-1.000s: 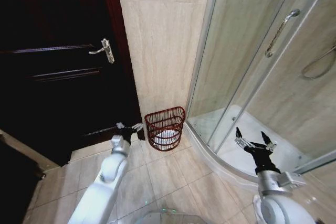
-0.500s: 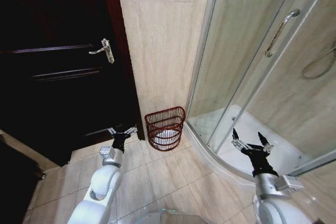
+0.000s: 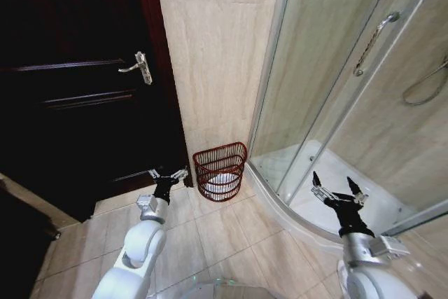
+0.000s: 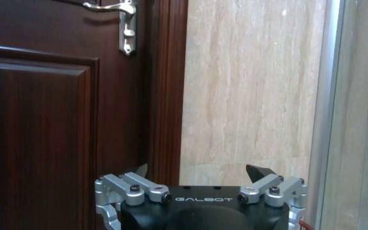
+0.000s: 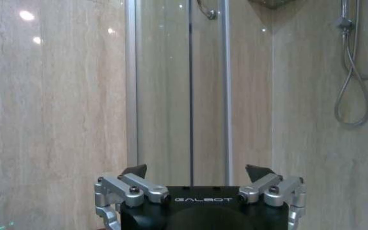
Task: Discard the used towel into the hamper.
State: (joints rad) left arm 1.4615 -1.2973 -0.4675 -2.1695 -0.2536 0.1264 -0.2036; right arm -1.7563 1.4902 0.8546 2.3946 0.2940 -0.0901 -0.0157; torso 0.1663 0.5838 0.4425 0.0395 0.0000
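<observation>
The hamper [image 3: 220, 171], a dark red wire basket, stands on the tiled floor against the beige wall, between the door and the shower. Something white, apparently the towel [image 3: 222, 183], lies inside it at the bottom. My left gripper [image 3: 167, 174] hangs open and empty just left of the hamper, in front of the dark door [image 4: 56, 120]. To the right, before the shower glass, my right gripper [image 3: 339, 186] is held open and empty. Both wrist views show spread fingertips [image 4: 259, 171] [image 5: 258, 171] with nothing between them.
A dark wooden door with a metal handle [image 3: 139, 66] fills the left. The curved glass shower enclosure [image 3: 336, 96] with a raised white base [image 3: 280, 204] takes the right. A shower hose [image 5: 349, 72] hangs inside. Tiled floor [image 3: 217, 236] lies between my arms.
My left arm drew back from beside the hamper, leftward and slightly higher, and straightened, then edged back toward it. The right gripper barely shifted. The hamper stayed put.
</observation>
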